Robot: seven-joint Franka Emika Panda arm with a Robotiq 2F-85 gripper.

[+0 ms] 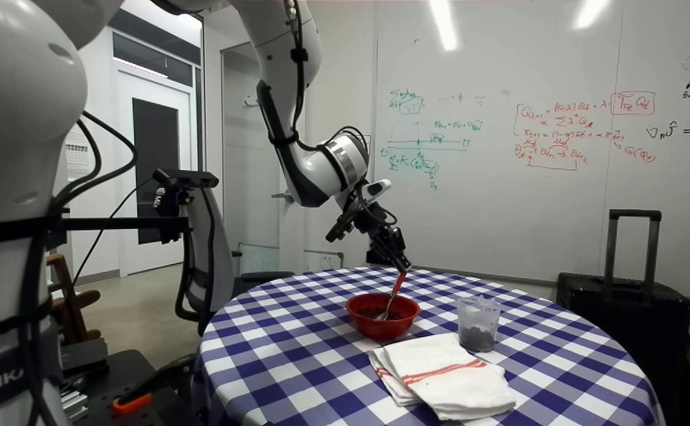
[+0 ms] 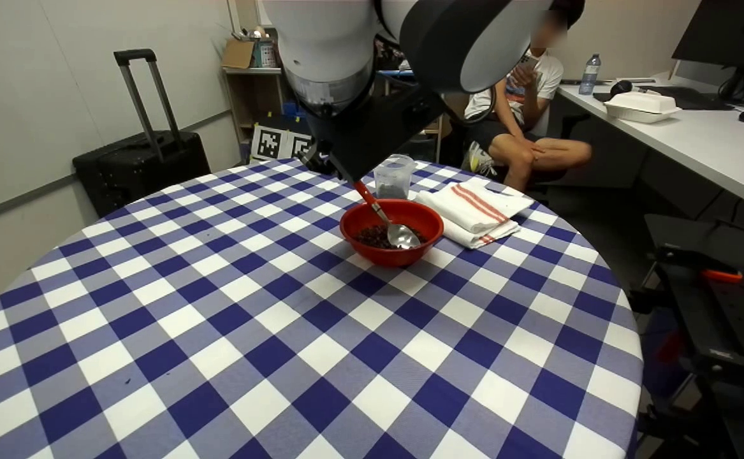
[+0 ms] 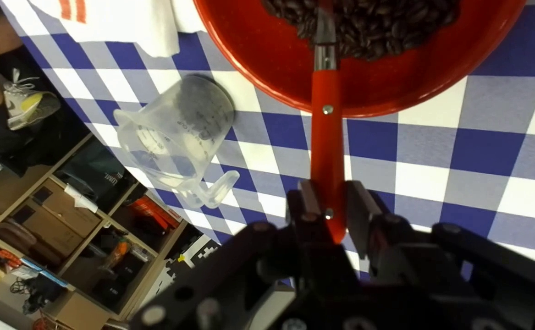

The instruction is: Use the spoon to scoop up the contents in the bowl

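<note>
- The gripper (image 3: 331, 206) is clamping the spoon (image 3: 327, 146).
- In the wrist view, the bowl (image 3: 395, 82) is sitting at twelve o'clock from the gripper, holding beans (image 3: 386, 27).
- Scooping is seemingly starting; next is probably calling for digging under, then lifting level.

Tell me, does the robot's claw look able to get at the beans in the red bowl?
Probably yes: the claw holds a spoon whose end lies inside the uncovered bowl, down at the beans.
</note>
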